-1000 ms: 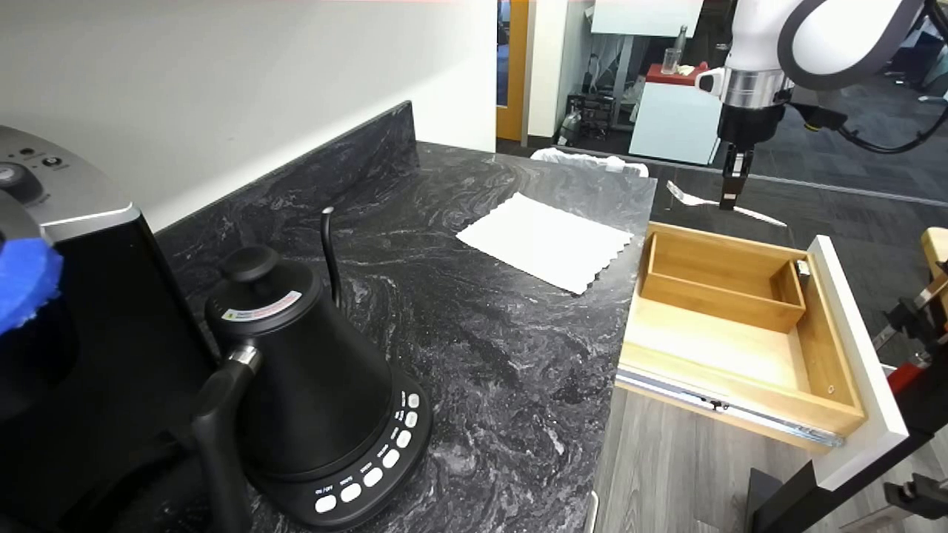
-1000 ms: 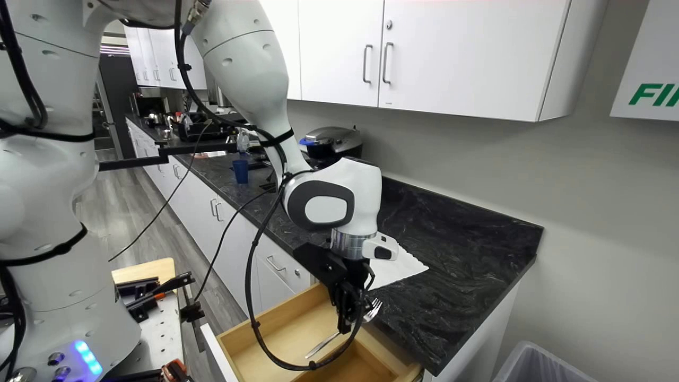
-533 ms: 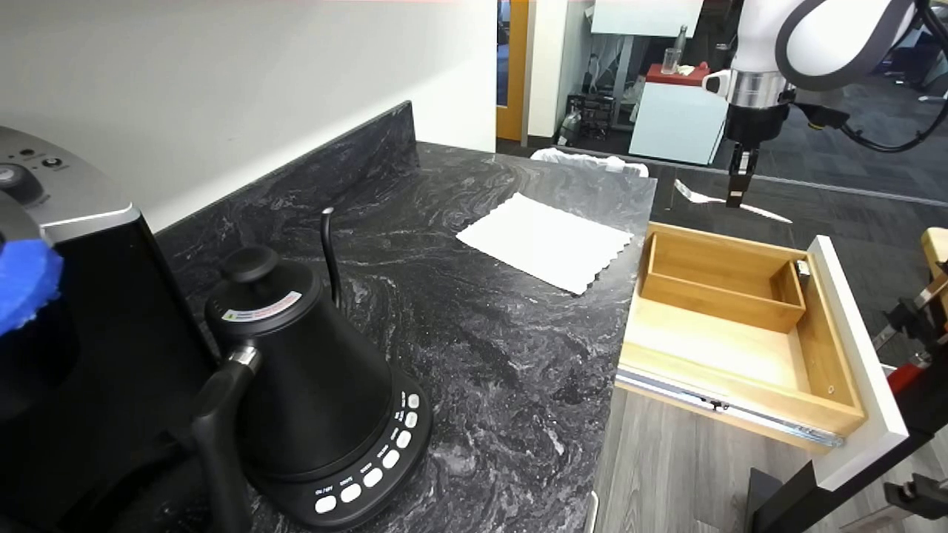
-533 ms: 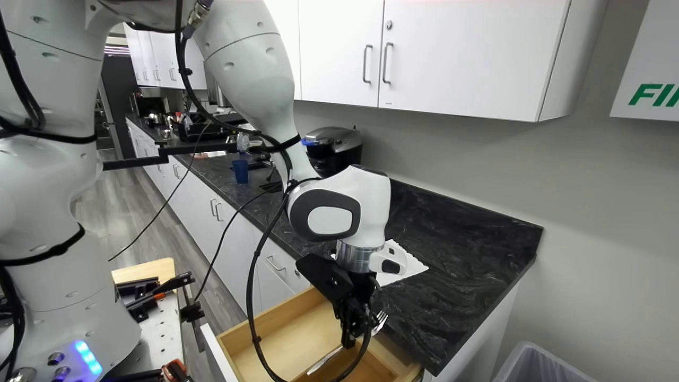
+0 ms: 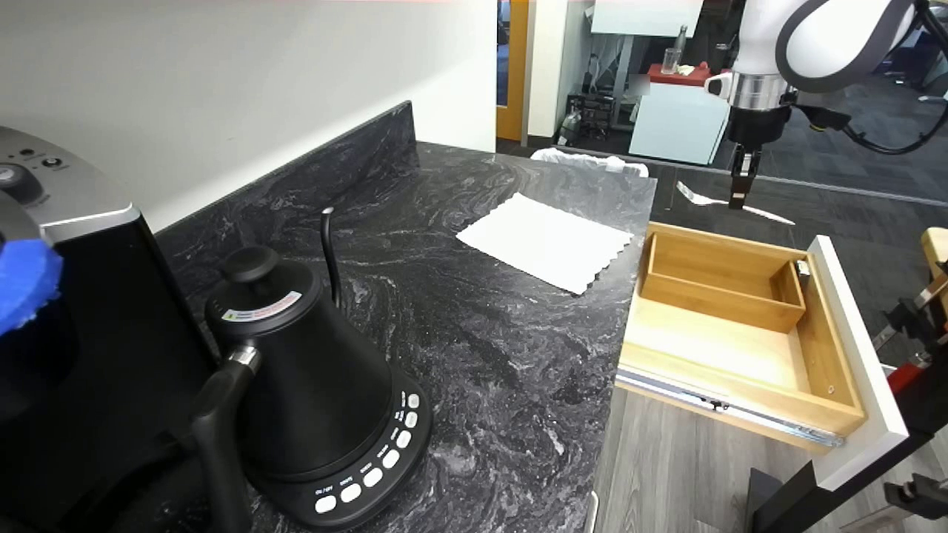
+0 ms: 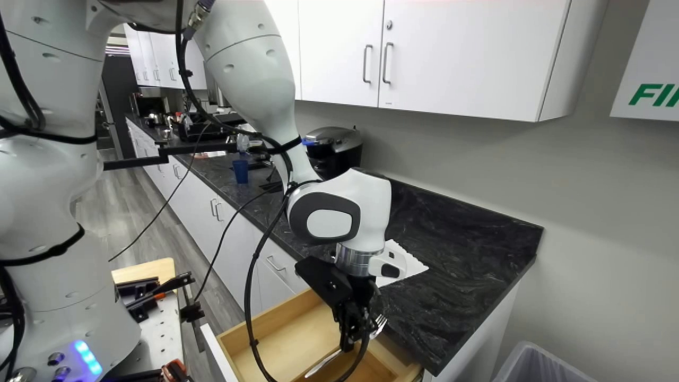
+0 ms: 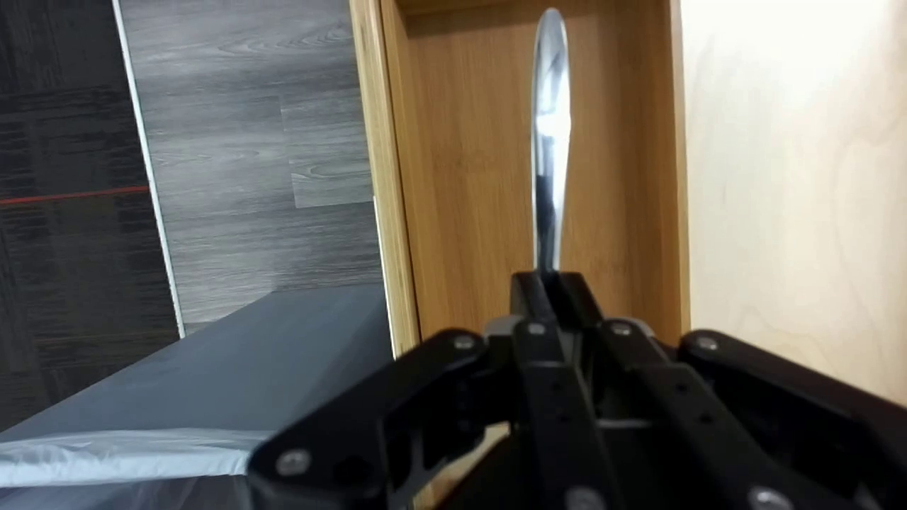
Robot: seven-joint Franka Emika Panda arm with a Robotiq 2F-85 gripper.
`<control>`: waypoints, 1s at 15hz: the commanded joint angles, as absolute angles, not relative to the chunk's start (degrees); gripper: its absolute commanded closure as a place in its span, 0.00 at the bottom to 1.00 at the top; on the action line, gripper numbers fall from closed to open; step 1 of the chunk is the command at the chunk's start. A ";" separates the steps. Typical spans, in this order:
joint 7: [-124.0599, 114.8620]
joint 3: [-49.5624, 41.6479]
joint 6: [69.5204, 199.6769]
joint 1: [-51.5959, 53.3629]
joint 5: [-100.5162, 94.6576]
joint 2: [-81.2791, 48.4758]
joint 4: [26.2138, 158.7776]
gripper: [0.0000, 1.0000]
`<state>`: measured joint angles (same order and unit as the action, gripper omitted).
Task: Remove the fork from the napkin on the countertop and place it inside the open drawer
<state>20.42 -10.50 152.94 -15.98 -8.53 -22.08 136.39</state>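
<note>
Fork (image 7: 551, 134) hangs clamped in the claw (image 7: 548, 278) above the drawer (image 5: 715, 340).

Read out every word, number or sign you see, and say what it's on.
"FI", then a letter cut off by the frame: green, on a white panel.
Sticker on the black kettle: too small to read.
Its button labels: too small.
Marks on the silver appliance: too small.

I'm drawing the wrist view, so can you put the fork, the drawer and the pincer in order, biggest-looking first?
Largest: drawer.
Middle: pincer, likely enlarged by being so close.
Smallest: fork, only its handle showing.
</note>
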 commanded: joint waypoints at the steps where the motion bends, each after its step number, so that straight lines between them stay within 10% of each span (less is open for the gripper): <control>1: 21.50 -9.90 151.90 -17.28 -7.63 -21.88 136.29 0.60; 10: 19.38 -11.29 151.55 -16.24 -8.72 -20.87 136.61 0.03; 12: 19.78 -10.76 152.76 -16.27 -8.53 -22.01 136.35 0.15; 15: 19.55 -11.01 152.76 -16.29 -8.56 -21.98 136.33 0.00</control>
<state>19.77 -11.31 152.89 -15.98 -8.29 -22.06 136.36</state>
